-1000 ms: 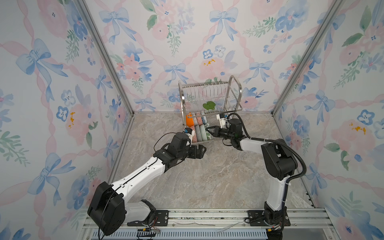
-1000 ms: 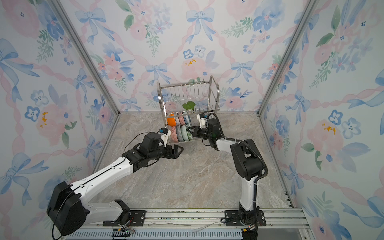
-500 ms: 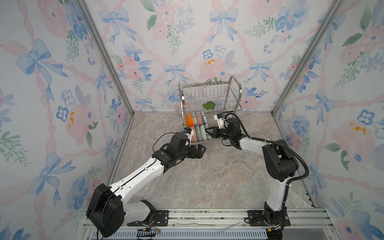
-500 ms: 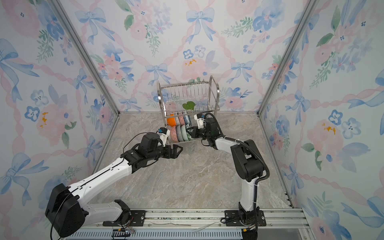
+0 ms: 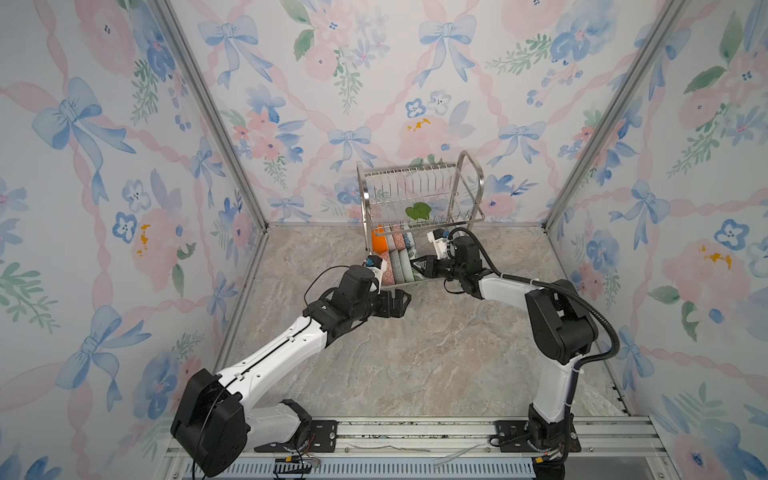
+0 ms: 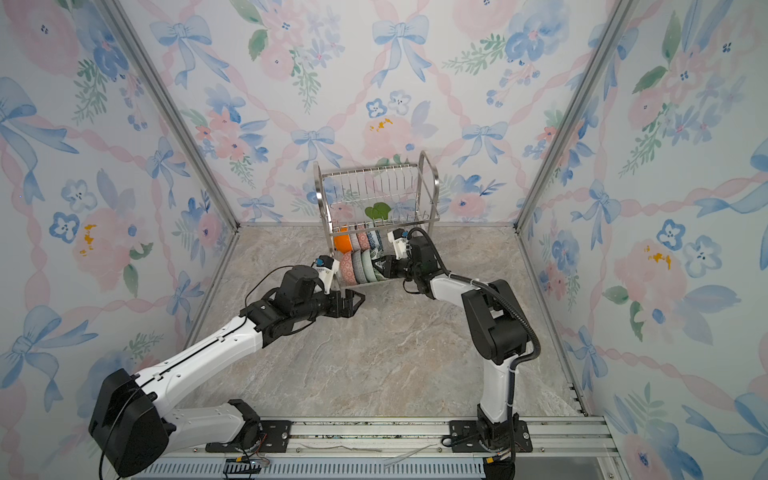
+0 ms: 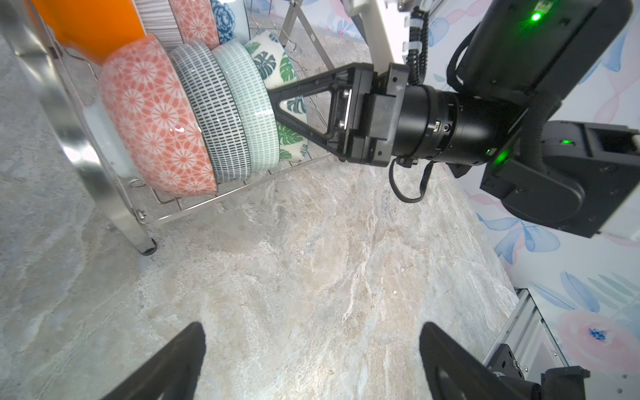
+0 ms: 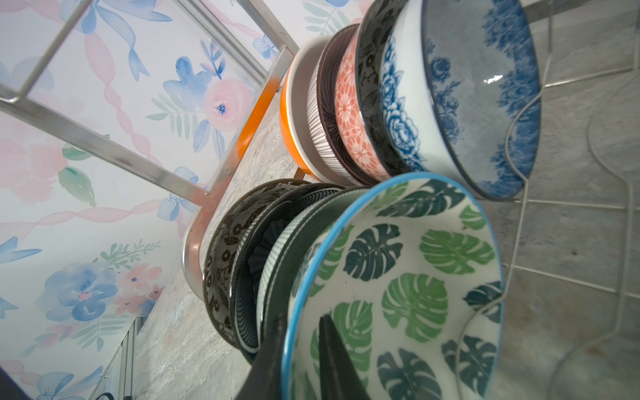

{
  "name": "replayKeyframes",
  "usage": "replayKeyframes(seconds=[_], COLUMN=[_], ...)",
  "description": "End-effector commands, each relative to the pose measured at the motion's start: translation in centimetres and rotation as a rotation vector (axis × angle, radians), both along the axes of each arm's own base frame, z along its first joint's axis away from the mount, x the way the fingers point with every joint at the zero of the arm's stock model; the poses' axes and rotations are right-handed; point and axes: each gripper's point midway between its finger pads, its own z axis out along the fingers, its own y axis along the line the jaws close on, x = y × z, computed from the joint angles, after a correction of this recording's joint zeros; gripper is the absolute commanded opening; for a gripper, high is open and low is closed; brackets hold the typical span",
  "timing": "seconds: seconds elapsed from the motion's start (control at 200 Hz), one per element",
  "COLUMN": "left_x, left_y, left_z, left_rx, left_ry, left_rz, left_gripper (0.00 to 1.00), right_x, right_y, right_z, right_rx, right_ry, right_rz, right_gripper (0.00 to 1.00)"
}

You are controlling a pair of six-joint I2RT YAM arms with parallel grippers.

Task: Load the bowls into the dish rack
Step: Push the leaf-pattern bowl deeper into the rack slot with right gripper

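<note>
Right wrist view: right tool (image 8: pixel 302 317) straddles leaf bowl (image 8: pixel 398 277) rim — fingers (image 8: pixel 332 356) slightly apart, inner one off wall. In a top view rack (image 5: pixel 419 195) at tabletop's (image 5: pixel 415 365) 12 o'clock; bowl on edge, lower tier, 3 o'clock end of near row. Left tool (image 5: pixel 401 304) spread wide, empty, at rack's 7 o'clock.

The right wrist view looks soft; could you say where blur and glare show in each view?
Right wrist view: right gripper blurred near the lens, a glint inside the blue floral bowl. Left wrist view: left gripper blurred near the lens, glare on the dish rack tube. Both top views: evenly lit, only soft shadows.
</note>
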Motion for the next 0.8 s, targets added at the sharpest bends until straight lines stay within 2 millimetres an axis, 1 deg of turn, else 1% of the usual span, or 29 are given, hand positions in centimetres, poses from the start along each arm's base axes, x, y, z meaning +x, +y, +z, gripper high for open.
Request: replayKeyframes(seconds=[0.0,0.215,0.495,0.69,0.795], left_x=[-0.4,-0.4,-0.3,-0.1,0.0], left_y=[0.6,0.8,1.0,1.5,1.9], left_z=[-0.1,-0.4,0.2,0.5,0.6], left_rx=[0.005,0.01,0.003,0.005,0.007], left_ry=[0.001,0.004,-0.009,-0.018,-0.024], left_rz=[0.004,0.01,0.014,0.03,0.04], left_gripper=[0.98,0.98,0.98,0.98,0.98], right_x=[-1.1,-1.5,-1.7,-2.1,-2.6], right_y=[0.0,-0.3,-0.6,-1.0,-1.4], right_z=[0.6,0.7,1.1,1.2,1.1], right_rx=[-0.021,-0.032,-0.034,-0.045,-0.051], right_ry=[0.0,-0.003,-0.013,-0.017,-0.02], right_rz=[0.006,0.005,-0.001,-0.006,-0.015], right_gripper=[0.22,0.26,0.29,0.31,0.33])
